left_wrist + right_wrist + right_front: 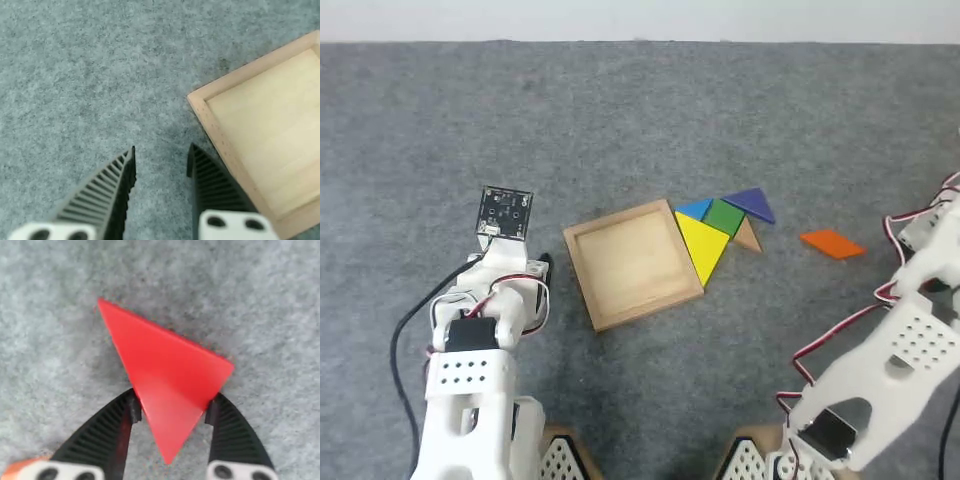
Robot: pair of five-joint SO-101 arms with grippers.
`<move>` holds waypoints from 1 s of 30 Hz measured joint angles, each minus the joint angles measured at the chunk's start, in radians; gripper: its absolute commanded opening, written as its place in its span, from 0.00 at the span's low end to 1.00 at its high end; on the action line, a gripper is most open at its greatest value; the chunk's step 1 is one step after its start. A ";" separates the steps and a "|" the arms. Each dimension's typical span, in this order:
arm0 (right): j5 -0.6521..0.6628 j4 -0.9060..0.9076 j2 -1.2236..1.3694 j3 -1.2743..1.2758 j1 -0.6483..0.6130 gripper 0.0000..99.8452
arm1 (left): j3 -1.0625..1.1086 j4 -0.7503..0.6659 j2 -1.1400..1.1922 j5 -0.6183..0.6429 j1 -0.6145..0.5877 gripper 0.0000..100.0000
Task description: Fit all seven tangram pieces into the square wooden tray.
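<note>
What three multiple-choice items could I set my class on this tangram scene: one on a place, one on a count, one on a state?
1. Where does the yellow triangle lie?
A) on the mat beside the tray
B) inside the tray
C) stacked on another piece

2. How many pieces are in the tray?
A) seven
B) three
C) none

3. What state are the right arm's jaws in?
A) wide open over the tray
B) closed on the red triangle
C) closed on an orange piece

Answers:
1 A: it rests on the mat along the tray's side.
2 C: the tray's floor is bare.
3 B: both jaws press the red triangle's edges.
</note>
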 measured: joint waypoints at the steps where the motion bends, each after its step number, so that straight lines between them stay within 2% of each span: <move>1: 0.000 0.000 0.000 0.000 0.002 0.12 | 0.000 0.000 0.000 0.000 0.000 0.17; 11: 0.015 0.031 -0.061 0.002 0.002 0.10 | 0.000 0.000 0.000 0.000 0.000 0.17; 13: 0.051 0.043 -0.092 0.002 0.006 0.14 | 0.000 0.000 0.000 0.000 0.000 0.17; 17: 0.163 0.048 -0.141 0.002 0.003 0.27 | 0.000 0.000 0.000 0.000 0.000 0.17; 20: 0.189 0.043 -0.146 0.002 0.005 0.34 | 0.000 0.000 0.000 0.000 0.000 0.17; 25: 0.232 0.014 -0.130 0.002 0.005 0.36 | 0.000 0.000 0.000 0.000 0.000 0.17; 30: 0.241 -0.005 -0.005 -0.072 0.005 0.36 | 0.000 0.000 0.000 0.000 0.000 0.17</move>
